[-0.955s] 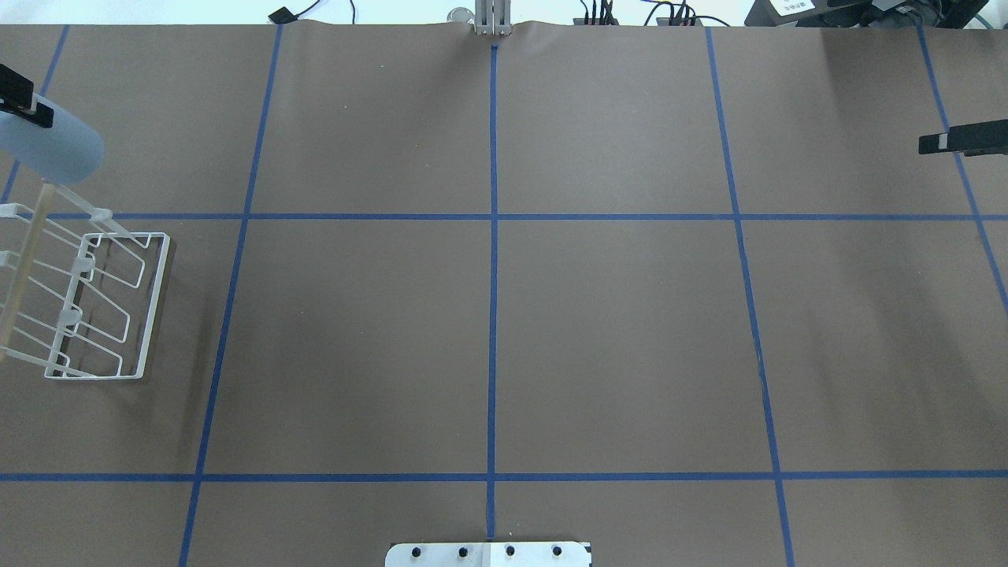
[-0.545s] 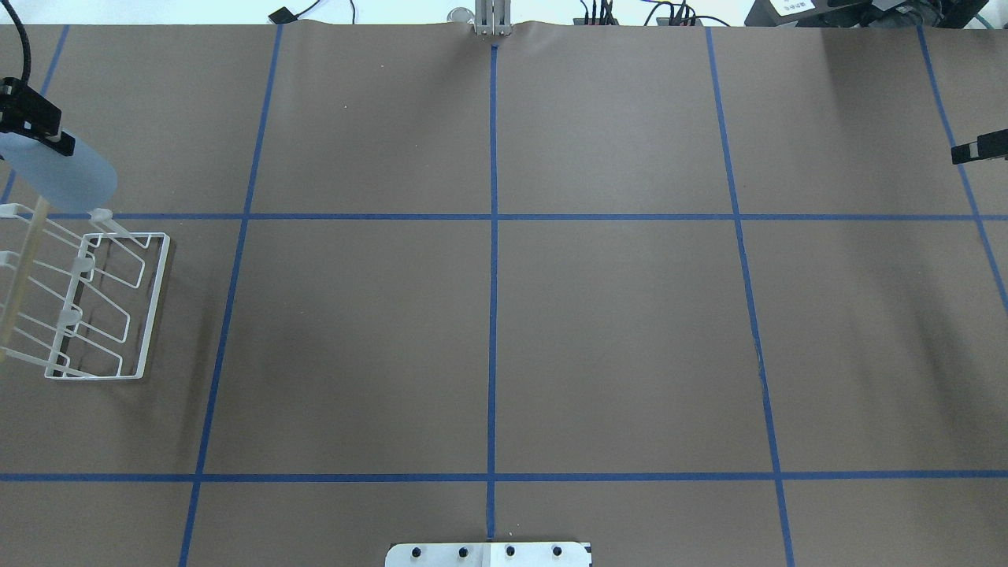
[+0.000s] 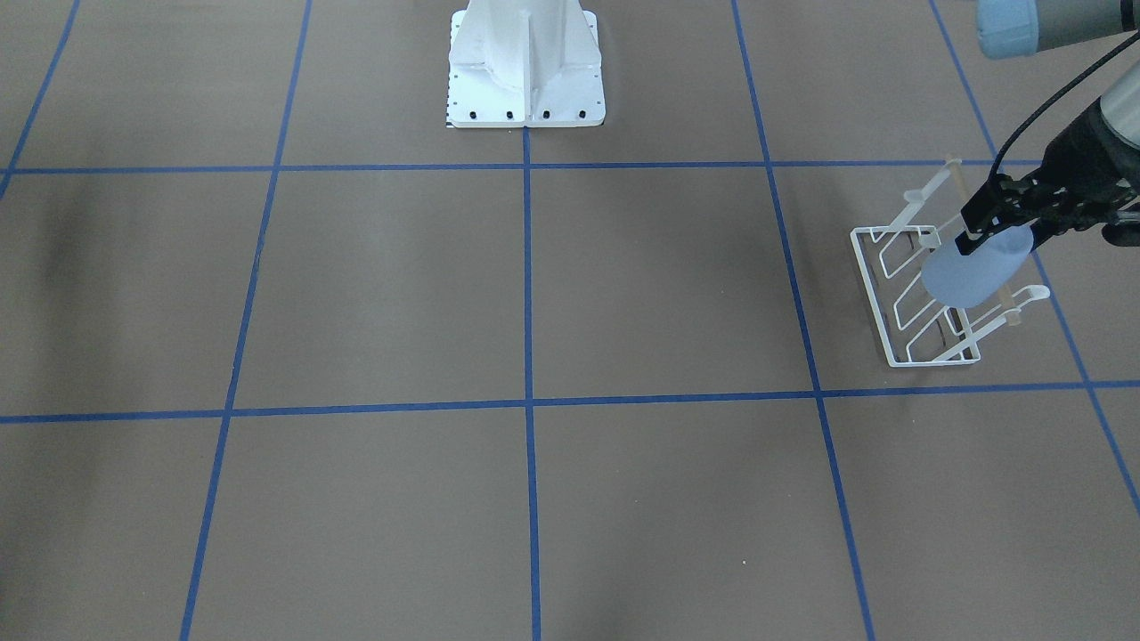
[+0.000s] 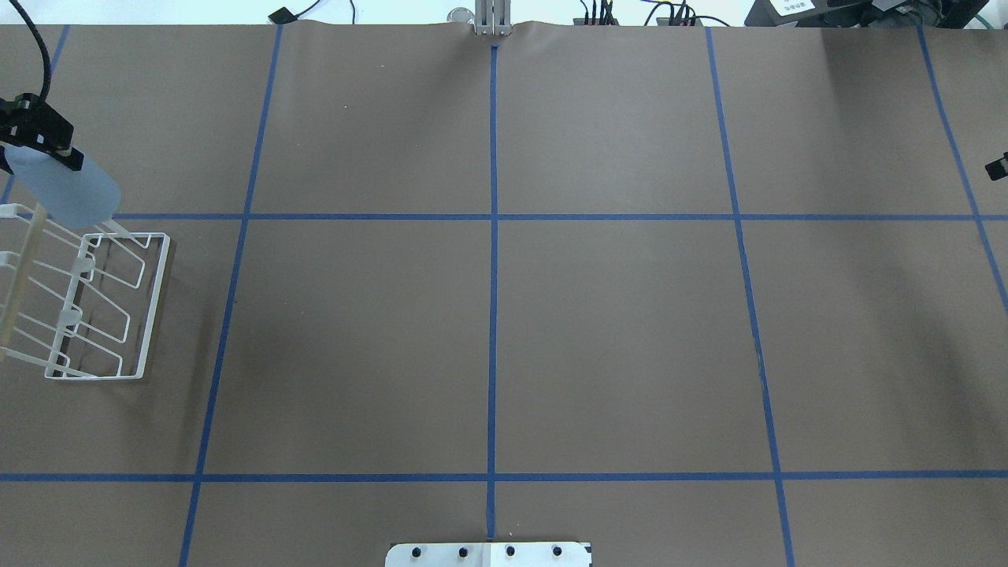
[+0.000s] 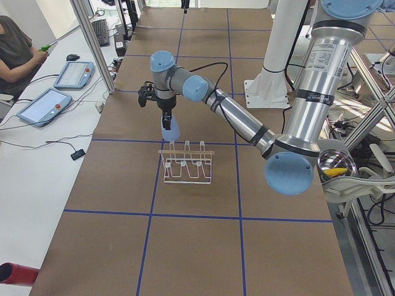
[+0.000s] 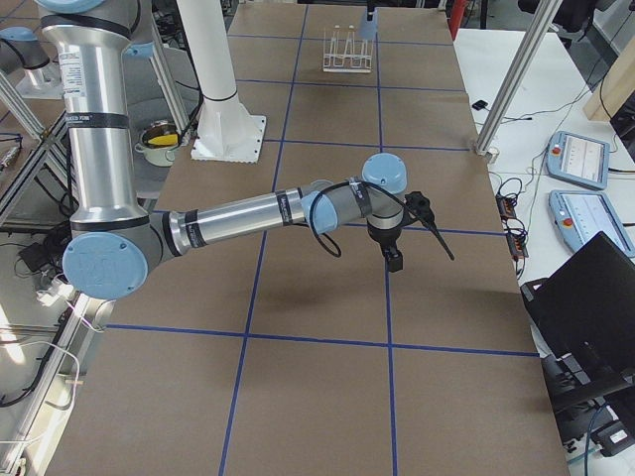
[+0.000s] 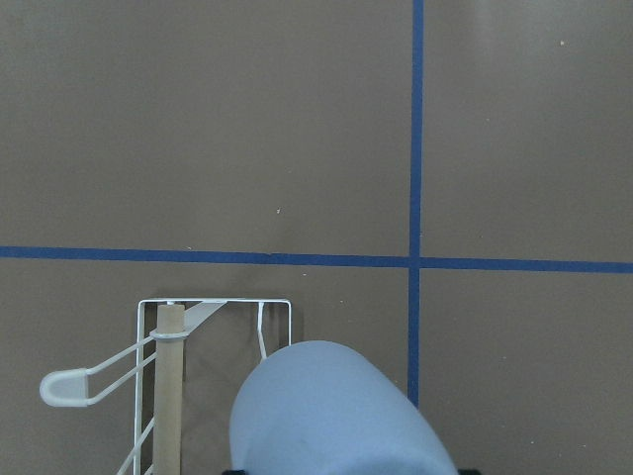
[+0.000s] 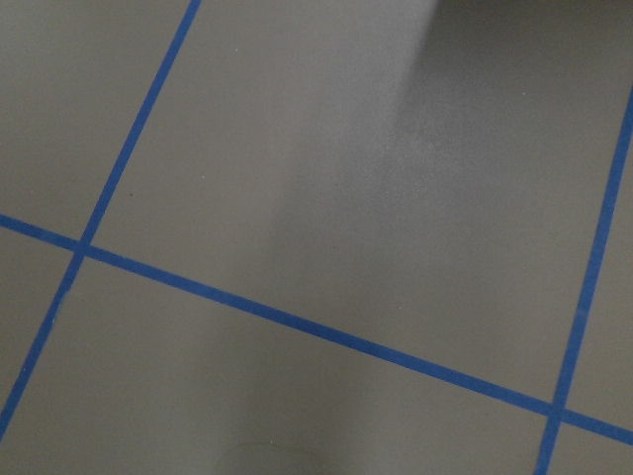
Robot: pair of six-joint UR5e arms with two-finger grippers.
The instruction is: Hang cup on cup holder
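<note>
The pale blue cup [image 4: 69,190] is held tilted in my left gripper [image 4: 49,151], which is shut on its base end. The cup's rim hangs just above the far end of the white wire cup holder [image 4: 118,303], over its wooden bar [image 4: 20,276]. The front view shows the cup [image 3: 975,267] in front of the holder's prongs [image 3: 917,307], and the left wrist view shows the cup [image 7: 336,416] beside the bar [image 7: 169,396]. Only a tip of my right gripper [image 4: 998,167] shows at the table's right edge. I cannot tell whether it is open or shut.
Blue tape lines grid the brown table [image 4: 488,315]. The robot's white base plate [image 4: 488,554] sits at the near edge. Cables and plugs [image 4: 630,16] lie along the far edge. An operator's side table with tablets [image 5: 46,105] stands beyond it.
My left gripper has carried the cup down and nearer, toward the holder's far end. My right gripper has drawn back to the right, almost out of the overhead view.
</note>
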